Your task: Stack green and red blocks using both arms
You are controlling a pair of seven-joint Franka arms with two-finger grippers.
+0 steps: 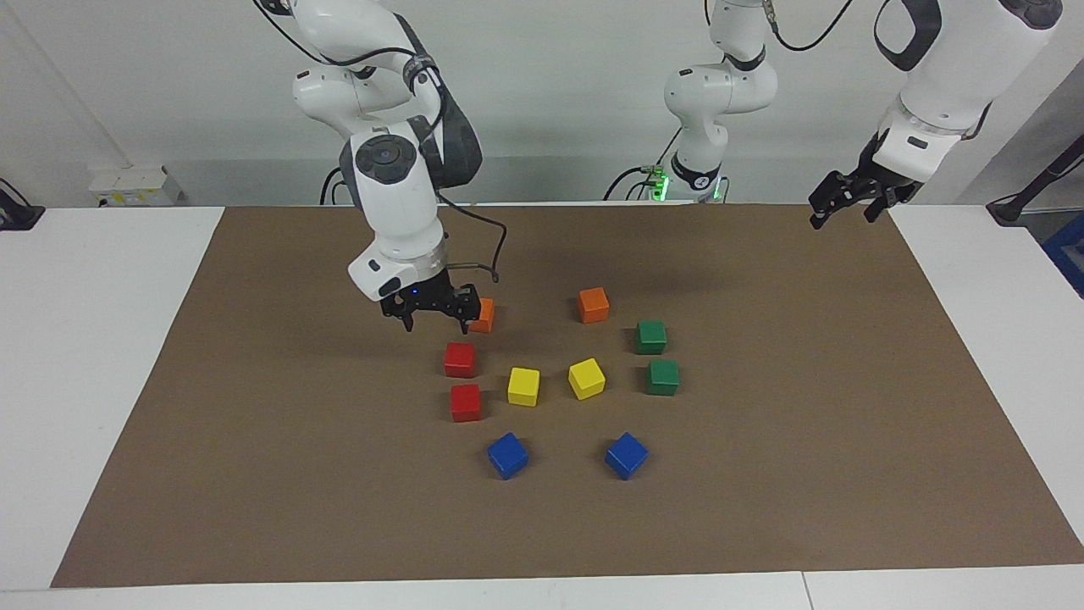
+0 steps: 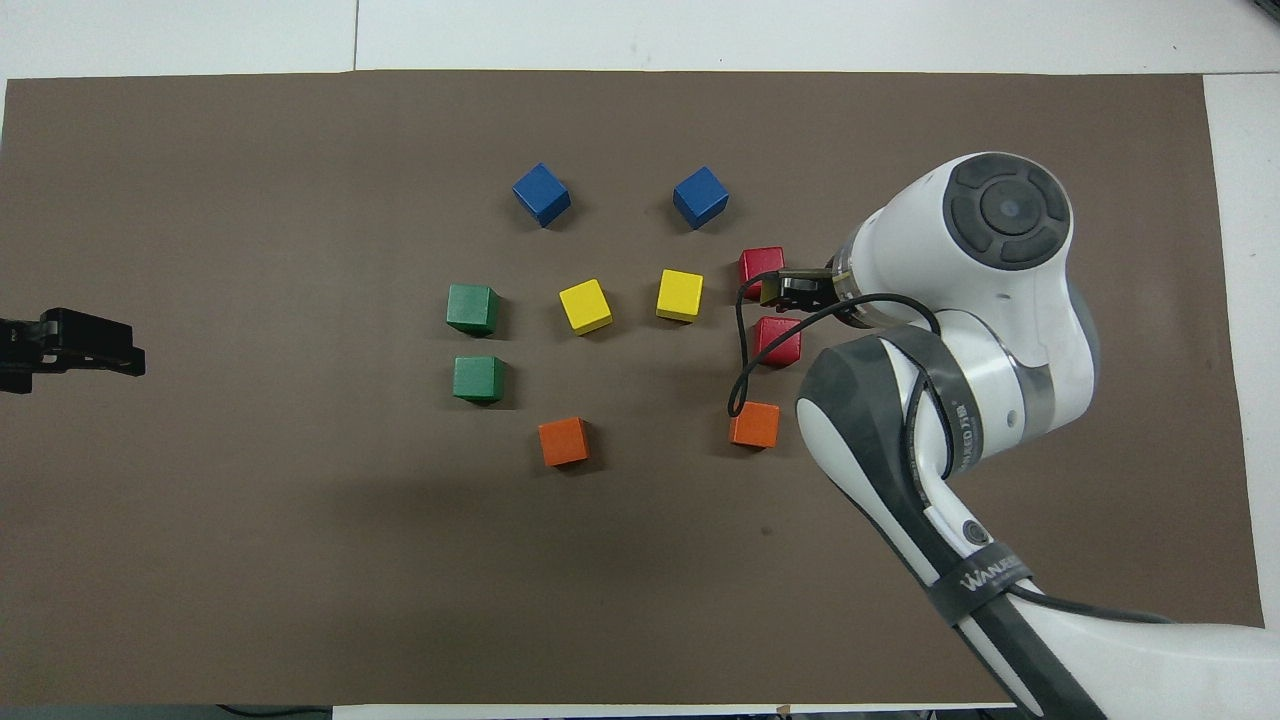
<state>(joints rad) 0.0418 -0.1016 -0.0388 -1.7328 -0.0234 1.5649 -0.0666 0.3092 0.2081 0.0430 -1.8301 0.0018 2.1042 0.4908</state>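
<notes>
Two red blocks (image 1: 460,359) (image 1: 466,402) lie side by side toward the right arm's end of the brown mat (image 1: 254,466); the overhead view shows them as red blocks (image 2: 778,340) (image 2: 762,265). Two green blocks (image 1: 650,336) (image 1: 662,377) sit toward the left arm's end, seen from above as green blocks (image 2: 479,379) (image 2: 472,308). My right gripper (image 1: 436,326) hangs open and empty well above the mat, over the spot by the nearer red block; from above, the right gripper (image 2: 795,290) is mostly hidden under its arm. My left gripper (image 1: 843,216) (image 2: 120,355) waits raised and open over the mat's edge.
Two orange cubes (image 1: 594,305) (image 1: 483,315) lie nearest the robots, one right beside the right gripper. Two yellow cubes (image 1: 523,386) (image 1: 587,378) sit between the red and green pairs. Two blue cubes (image 1: 507,455) (image 1: 627,455) lie farthest from the robots.
</notes>
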